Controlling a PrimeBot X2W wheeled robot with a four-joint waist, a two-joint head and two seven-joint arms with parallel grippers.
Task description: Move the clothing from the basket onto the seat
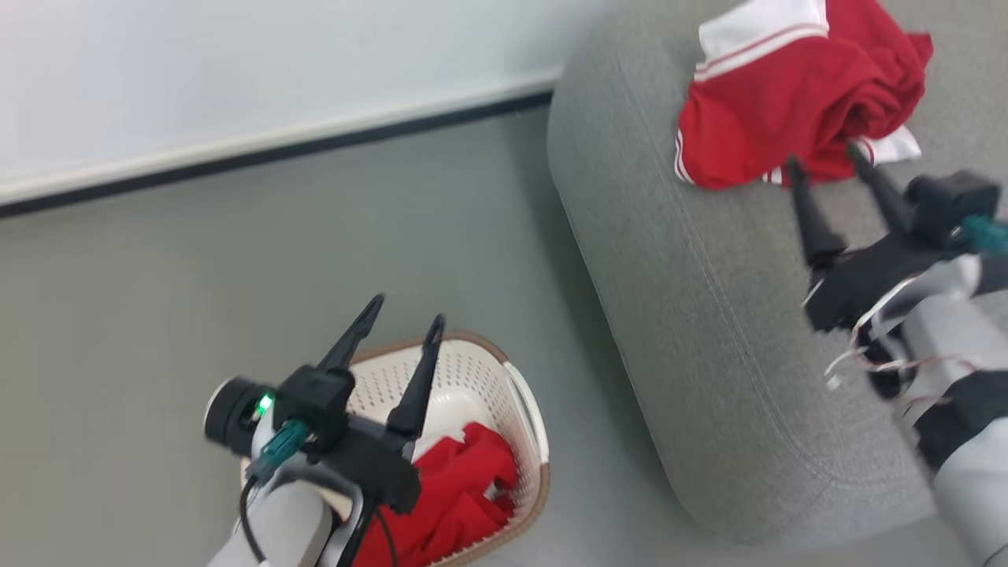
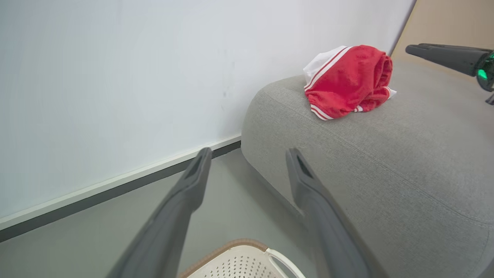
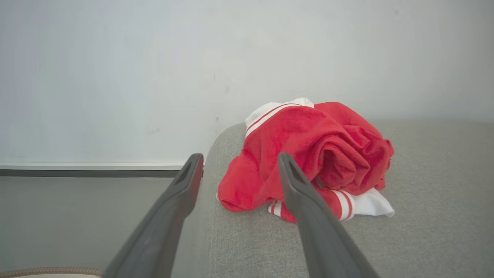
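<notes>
While open and empty: left end effector (image 1: 408,309) above basket (image 1: 482,368) holding red garment (image 1: 465,476), lower left; right end effector (image 1: 824,156) beside striped garment (image 1: 787,102) on sofa (image 1: 709,315), upper right.

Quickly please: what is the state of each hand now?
Left hand: open, empty, above the basket.
Right hand: open, empty, by the red garment on the seat.

No readable text, label, brand, number or sign appears on the crumpled red garment with white striped trim (image 1: 795,94), the cream perforated plastic basket (image 1: 480,378) or the grey fabric sofa (image 1: 709,315).
</notes>
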